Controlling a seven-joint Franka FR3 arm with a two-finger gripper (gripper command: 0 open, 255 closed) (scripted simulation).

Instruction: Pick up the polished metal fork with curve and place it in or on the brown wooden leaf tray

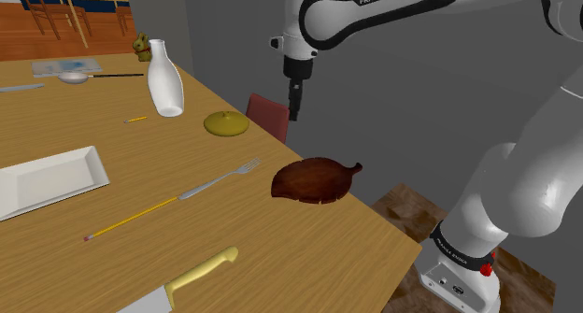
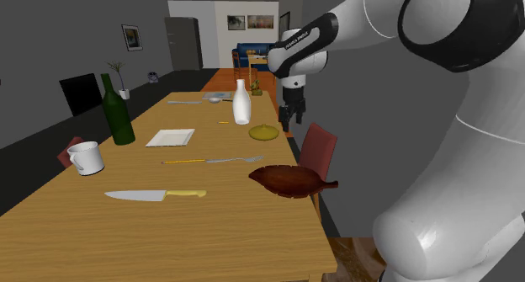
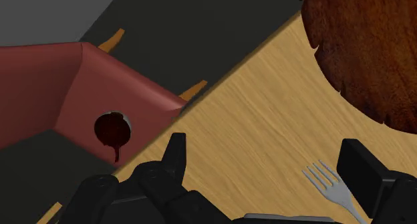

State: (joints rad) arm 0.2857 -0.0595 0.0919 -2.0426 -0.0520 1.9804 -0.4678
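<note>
Two things matter here: the shiny curved metal fork (image 1: 224, 178) and the dark brown wooden leaf-shaped tray (image 1: 316, 178). The fork's lying flat on the light wooden table (image 1: 280, 255), a bit in from the long edge by the red chair (image 1: 266, 115). Its tines point toward that edge, and its handle runs nearly end to end with a yellow pencil (image 1: 131, 218).

The tray sits right at that same edge, just beside the tines, and it's empty. The all-black tool (image 1: 293, 110) hangs above that edge, pointing down, with its fingers spread apart and nothing in them. In the wrist view the tines sit near one finger, untouched. My guess is it's open like that so it can straddle the fork on the way down. The white rectangular plate (image 1: 47, 180) further in looks bare too.
</note>
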